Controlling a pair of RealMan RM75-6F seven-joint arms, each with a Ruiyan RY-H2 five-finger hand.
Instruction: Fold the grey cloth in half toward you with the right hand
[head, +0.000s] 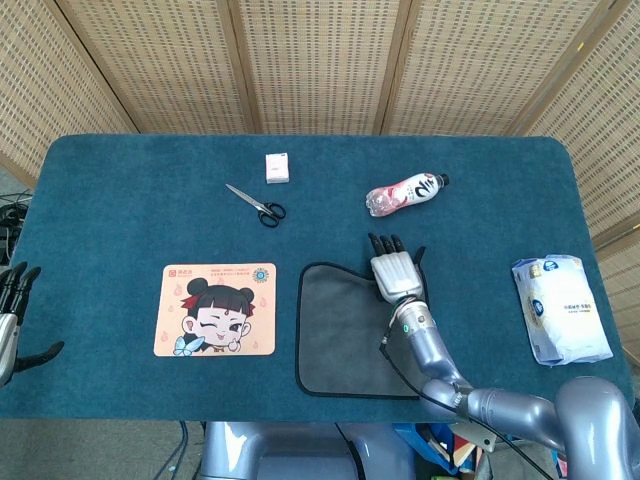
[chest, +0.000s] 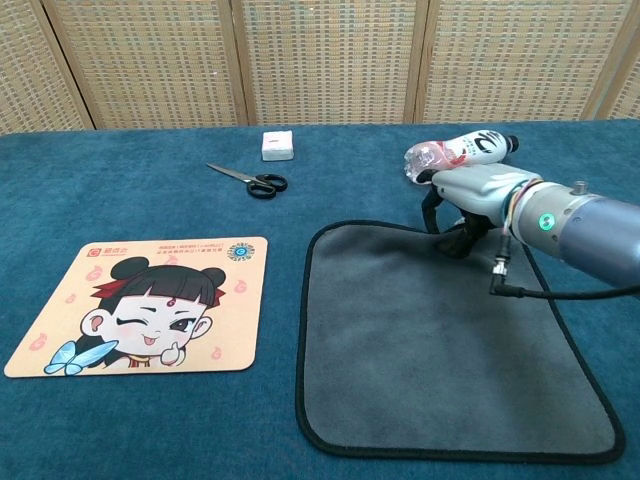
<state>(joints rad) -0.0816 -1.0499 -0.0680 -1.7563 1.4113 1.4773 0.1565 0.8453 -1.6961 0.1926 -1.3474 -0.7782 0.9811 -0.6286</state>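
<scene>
The grey cloth (head: 340, 330) lies on the blue table, right of centre, with its dark border showing all around (chest: 420, 340). My right hand (head: 396, 272) is at the cloth's far edge, toward its right corner. In the chest view the right hand (chest: 468, 195) curls its fingers down onto that edge and pinches it, and the far edge stands slightly raised off the table. My left hand (head: 10, 315) hangs at the table's left edge, fingers apart, holding nothing.
A plastic bottle (head: 405, 192) lies just beyond the right hand. Scissors (head: 256, 205) and a small white box (head: 277, 167) sit further back left. A cartoon mat (head: 217, 309) lies left of the cloth. A white bag (head: 560, 308) lies at the right.
</scene>
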